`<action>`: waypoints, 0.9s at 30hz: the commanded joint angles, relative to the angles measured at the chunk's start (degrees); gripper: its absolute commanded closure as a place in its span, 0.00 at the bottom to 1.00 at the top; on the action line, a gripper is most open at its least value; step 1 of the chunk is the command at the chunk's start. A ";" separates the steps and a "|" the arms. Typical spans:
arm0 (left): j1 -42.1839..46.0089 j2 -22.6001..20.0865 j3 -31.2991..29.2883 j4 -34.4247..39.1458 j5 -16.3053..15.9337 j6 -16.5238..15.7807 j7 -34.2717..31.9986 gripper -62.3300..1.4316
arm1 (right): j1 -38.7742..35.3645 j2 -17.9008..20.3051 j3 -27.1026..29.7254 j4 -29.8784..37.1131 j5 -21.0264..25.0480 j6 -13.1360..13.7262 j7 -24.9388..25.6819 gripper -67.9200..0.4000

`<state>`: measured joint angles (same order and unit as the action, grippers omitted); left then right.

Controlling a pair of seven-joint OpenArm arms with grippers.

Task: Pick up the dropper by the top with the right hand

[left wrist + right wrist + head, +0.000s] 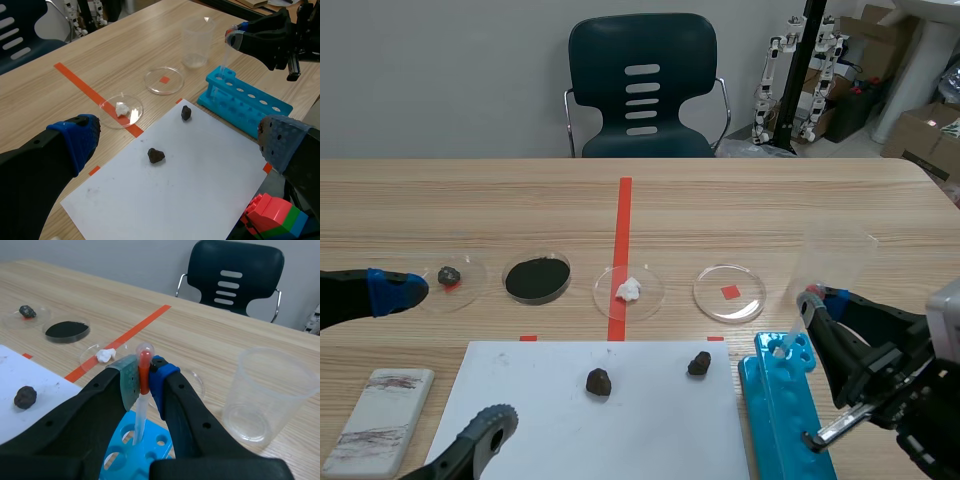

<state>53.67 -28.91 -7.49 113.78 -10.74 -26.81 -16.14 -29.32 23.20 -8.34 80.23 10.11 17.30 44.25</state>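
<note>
— Where is the dropper (140, 416) found?
— It is held upright at the right side of the bench (740, 200). Its red top is pinched between the pads of the right tool (144, 382), which is clenched on it. Its clear tube is seen running down to an end hole of the blue rack (131, 452).
— And where is the rack placed?
— It is laid on the bench just beside the white sheet (620, 430). A clear cup (265, 390) is stood near its far end.
— How is the left tool (175, 145) seen?
— It is released: its fingers are spread wide and nothing is gripped between them. It is held at the sheet's left side, well apart from the rack.
— What else can be made out?
— Two dark lumps (598, 381) are laid on the sheet. Beyond it, shallow clear dishes are lined across the bench, among them a dish of black powder (537, 279) and a dish with a white lump (628, 290).
</note>
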 commanded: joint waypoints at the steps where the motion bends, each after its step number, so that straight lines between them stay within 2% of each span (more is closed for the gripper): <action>1: 0.44 0.31 0.07 0.48 -0.63 0.07 -0.81 0.00 | -1.55 0.48 1.62 3.13 0.61 -0.02 -0.35 0.92; 17: 0.44 0.31 0.07 0.48 -0.63 0.07 -0.83 0.00 | -14.01 0.48 9.92 22.18 0.61 0.00 -1.77 0.92; 24: 0.44 0.31 0.07 0.48 -0.63 0.07 -0.85 0.00 | -21.51 0.44 10.58 33.40 0.57 -0.17 -9.05 0.92; 27: 0.44 0.31 0.07 0.48 -0.63 0.07 -0.83 0.00 | -23.93 0.02 10.51 35.47 0.59 -0.17 -9.42 0.92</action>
<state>53.67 -28.91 -7.49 113.78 -10.74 -26.81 -16.14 -52.93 23.31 2.13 115.59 10.02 17.32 33.82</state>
